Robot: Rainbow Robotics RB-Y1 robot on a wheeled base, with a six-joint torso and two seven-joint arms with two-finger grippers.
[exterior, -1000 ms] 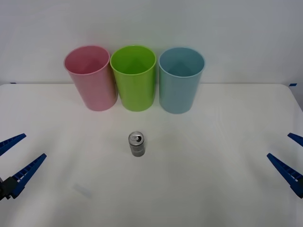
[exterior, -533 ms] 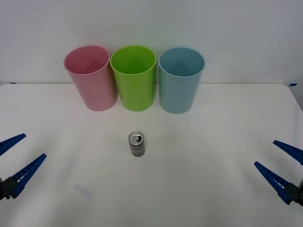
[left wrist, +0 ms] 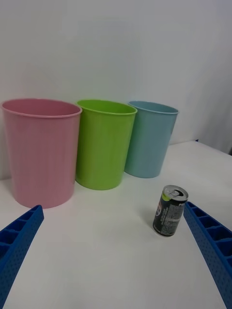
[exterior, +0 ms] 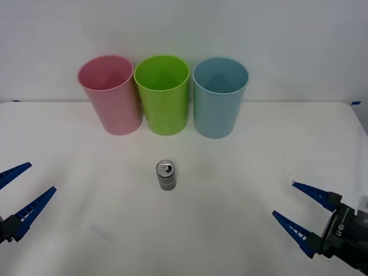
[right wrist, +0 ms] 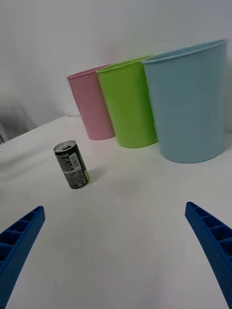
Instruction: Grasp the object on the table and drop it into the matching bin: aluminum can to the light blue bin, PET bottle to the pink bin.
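Note:
A small black aluminum can (exterior: 166,175) stands upright in the middle of the white table (exterior: 241,167), with its pull-tab top facing up; it also appears as the can (right wrist: 72,165) and the can (left wrist: 169,211) in the wrist views. Behind it stand the pink bin (exterior: 110,94) at the left and the light blue bin (exterior: 219,96) at the right. My right gripper (exterior: 298,212) is open low at the front right, well apart from the can. My left gripper (exterior: 18,189) is open at the front left edge, holding nothing.
A lime green bin (exterior: 163,94) stands between the pink and light blue bins, the three close together in a row at the table's back. A plain white wall rises behind them. Bare tabletop surrounds the can on all sides.
My right gripper has moved in from the right edge toward the table's middle and front, its wrist coming into the front view. The left gripper and the can have stayed put.

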